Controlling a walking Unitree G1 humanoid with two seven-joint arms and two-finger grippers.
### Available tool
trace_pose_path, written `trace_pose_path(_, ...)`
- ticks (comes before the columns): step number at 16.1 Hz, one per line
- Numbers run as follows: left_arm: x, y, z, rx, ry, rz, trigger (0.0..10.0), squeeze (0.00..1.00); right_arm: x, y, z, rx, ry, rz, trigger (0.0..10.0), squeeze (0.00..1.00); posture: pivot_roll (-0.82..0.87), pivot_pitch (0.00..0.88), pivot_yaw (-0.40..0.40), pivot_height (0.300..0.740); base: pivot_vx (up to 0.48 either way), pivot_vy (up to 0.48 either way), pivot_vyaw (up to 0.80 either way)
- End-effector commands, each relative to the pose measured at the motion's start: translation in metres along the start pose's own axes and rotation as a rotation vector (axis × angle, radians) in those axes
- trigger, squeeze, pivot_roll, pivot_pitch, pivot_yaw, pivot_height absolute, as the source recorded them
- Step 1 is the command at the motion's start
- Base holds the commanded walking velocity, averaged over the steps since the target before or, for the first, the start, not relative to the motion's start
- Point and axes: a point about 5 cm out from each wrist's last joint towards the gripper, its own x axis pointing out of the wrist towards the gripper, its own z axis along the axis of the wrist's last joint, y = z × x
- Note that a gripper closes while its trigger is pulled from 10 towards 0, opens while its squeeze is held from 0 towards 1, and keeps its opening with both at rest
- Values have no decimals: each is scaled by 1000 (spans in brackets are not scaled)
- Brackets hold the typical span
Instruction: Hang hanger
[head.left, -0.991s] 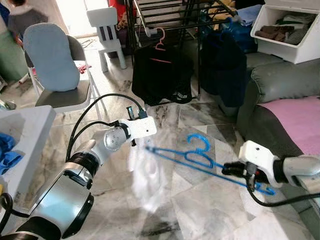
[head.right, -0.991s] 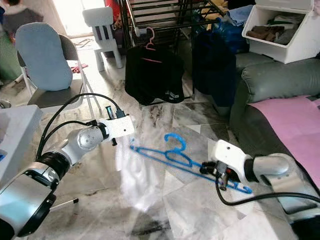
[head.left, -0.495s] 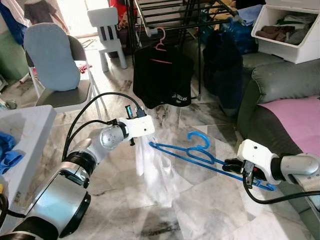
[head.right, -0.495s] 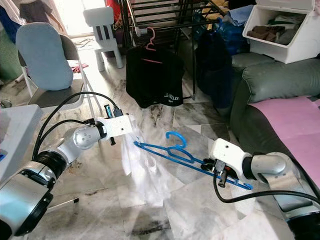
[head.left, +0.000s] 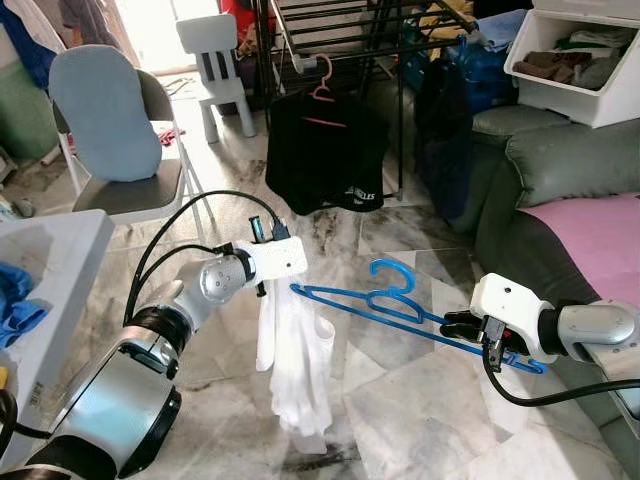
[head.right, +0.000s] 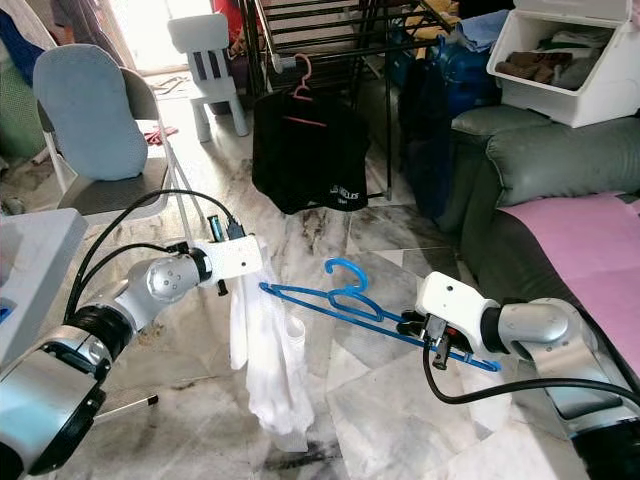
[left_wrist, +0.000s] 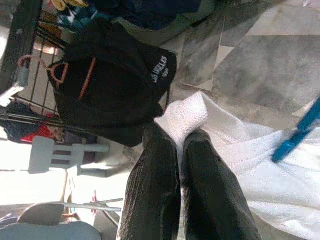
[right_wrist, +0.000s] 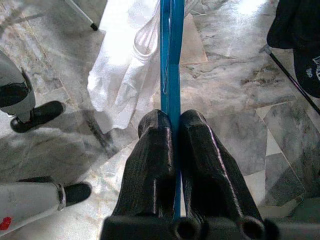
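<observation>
Both grippers hold their loads in the air above the marbled grey floor tiles (head.left: 400, 400).

The right gripper (head.left: 462, 326) is clamped on a sloping upper arm of the blue plastic hanger (head.left: 385, 303); the left gripper (head.left: 262, 287) pinches the top edge of the limp white cloth garment (head.left: 292, 360), which hangs beside the hanger's far end. Behind stands a black metal drying rack (head.left: 330, 45) with a black garment on a pink hanger (head.left: 322, 150).

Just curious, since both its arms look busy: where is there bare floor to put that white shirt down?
Bare marble floor lies between the hanging white shirt and the grey sofa, under the blue plastic hanger. It is crowded by the black clothes rack with its black garment.
</observation>
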Motion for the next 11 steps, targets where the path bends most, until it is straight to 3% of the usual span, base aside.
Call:
trace_pose_path(1,-1,-1,-2,17,11,-20,10000,0,1,-2,12,-39,-39,-6,10000,0,-149,0,74,740,0,0,0)
trace_pose_path(7,0,-23,-7,12,48,-115,10000,0,-3,-12,37,-109,-112,-56,10000,0,-153,0,76,740,0,0,0)
trace_pose_path(11,1,-20,-4,-16,28,-106,10000,0,-1,-14,36,-122,-99,-69,10000,0,-151,0,77,740,0,0,0)
